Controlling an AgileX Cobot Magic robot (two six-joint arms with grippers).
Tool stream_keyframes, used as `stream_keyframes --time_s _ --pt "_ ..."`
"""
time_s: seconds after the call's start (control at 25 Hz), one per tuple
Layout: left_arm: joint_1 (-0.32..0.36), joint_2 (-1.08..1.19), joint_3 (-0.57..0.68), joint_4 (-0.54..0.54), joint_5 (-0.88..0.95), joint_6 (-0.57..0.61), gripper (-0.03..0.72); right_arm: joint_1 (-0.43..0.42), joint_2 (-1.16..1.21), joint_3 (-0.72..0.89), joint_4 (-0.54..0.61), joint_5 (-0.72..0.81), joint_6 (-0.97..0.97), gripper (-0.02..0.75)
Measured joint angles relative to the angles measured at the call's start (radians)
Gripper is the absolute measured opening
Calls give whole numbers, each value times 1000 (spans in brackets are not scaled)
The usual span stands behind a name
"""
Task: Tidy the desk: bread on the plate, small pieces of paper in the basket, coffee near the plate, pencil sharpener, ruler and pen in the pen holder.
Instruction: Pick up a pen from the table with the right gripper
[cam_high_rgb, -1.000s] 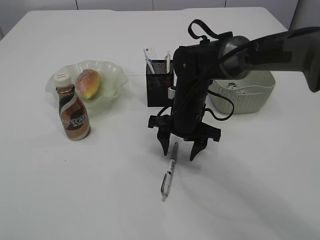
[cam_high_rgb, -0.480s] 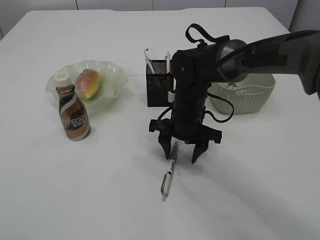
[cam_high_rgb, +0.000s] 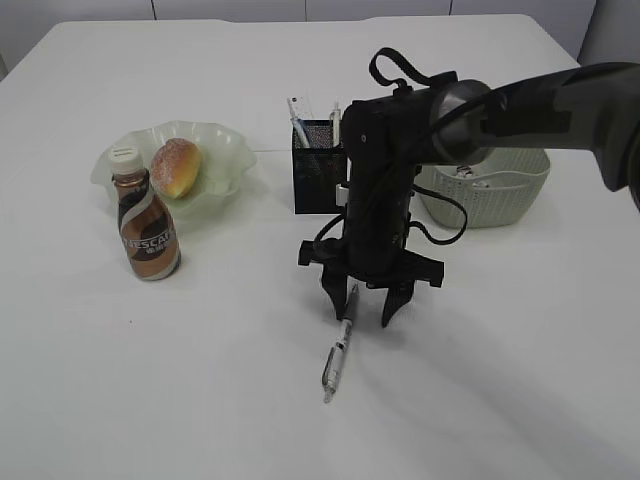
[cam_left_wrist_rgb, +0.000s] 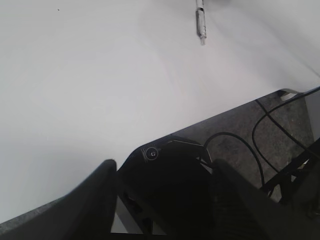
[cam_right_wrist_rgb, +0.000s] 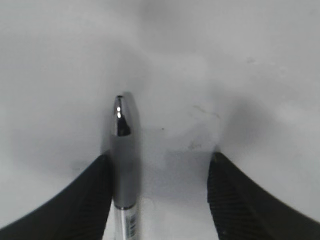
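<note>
**Inspector:** Since the nearest item is the pen (cam_high_rgb: 339, 343), start there. It lies on the table (cam_high_rgb: 200, 400), its upper end between the fingers of the right gripper (cam_high_rgb: 358, 318).

**Aide:** Jaws?

**Inspector:** Spread, straddling the pen, tips at the surface. The wrist view shows the barrel (cam_right_wrist_rgb: 123, 165) hard against one finger (cam_right_wrist_rgb: 75, 200), the other finger (cam_right_wrist_rgb: 240, 200) well apart. Nothing pinched yet.

**Aide:** Risk?

**Inspector:** In my judgement, an off-centre close. The near finger would sweep the barrel sideways, and a round pen may roll or pivot out. The hold is also near one end, so the long end could droop on lifting and foul the holder (cam_high_rgb: 318, 165) rim.

**Aide:** Left gripper?

**Inspector:** Off the table; its fingers (cam_left_wrist_rgb: 85, 200) stand parted, holding nothing.

**Aide:** Further back?

**Inspector:** Coffee (cam_high_rgb: 146, 225) upright just beside the plate (cam_high_rgb: 225, 150), bread (cam_high_rgb: 176, 166) on the plate. Holder behind the arm, items standing in it. Basket (cam_high_rgb: 500, 190) to its right, contents unclear.

**Aide:** Surface?

**Inspector:** White, smooth, matte, evenly lit. Pale wall panels beyond the far edge.
</note>
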Motion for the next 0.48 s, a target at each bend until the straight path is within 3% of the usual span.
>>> stream_keyframes --time_s 0.32,0.48 --pt "0 0 0 0 0 0 416 0 2 -2 -2 9 0 148" --pt "0 0 0 0 0 0 407 2 2 -2 -6 8 -22 81"
